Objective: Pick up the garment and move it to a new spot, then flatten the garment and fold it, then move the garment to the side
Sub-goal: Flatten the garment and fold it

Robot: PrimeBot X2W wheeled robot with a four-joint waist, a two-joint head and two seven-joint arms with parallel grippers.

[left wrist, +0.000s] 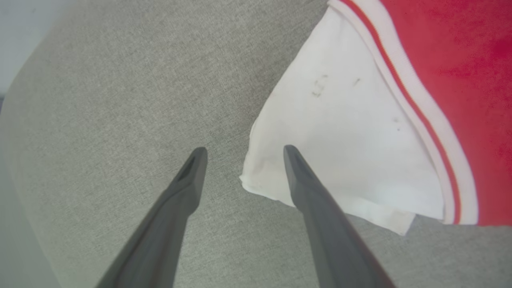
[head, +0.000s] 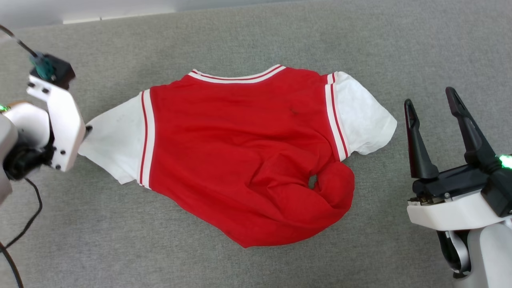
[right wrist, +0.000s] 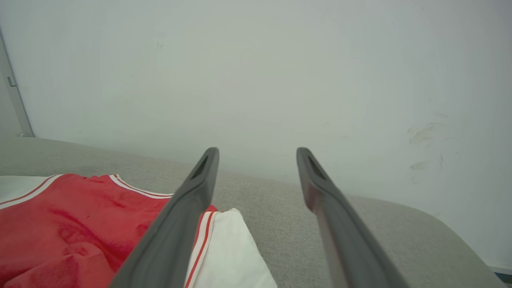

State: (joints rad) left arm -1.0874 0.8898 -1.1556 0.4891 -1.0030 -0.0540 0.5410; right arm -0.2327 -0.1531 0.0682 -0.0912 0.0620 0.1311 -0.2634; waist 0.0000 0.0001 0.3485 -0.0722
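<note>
I read my left gripper [left wrist: 245, 149] spread wide and empty, its tapered dark fingers [left wrist: 312, 208] straddling the corner of the white sleeve [left wrist: 340, 140]. My right gripper [head: 429, 96] is equally wide and holds nothing, at 3 o'clock of the garment [head: 240, 140]. The garment is a red jersey with striped trim, lying on grey woven upholstery [head: 256, 36], its hem bunched at 5 o'clock.

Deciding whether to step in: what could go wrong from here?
1. The open left gripper sits at the very tip of the white sleeve; a shallow pinch could slip off.
2. The garment has a bunched hem; folding before smoothing may trap creases.
</note>
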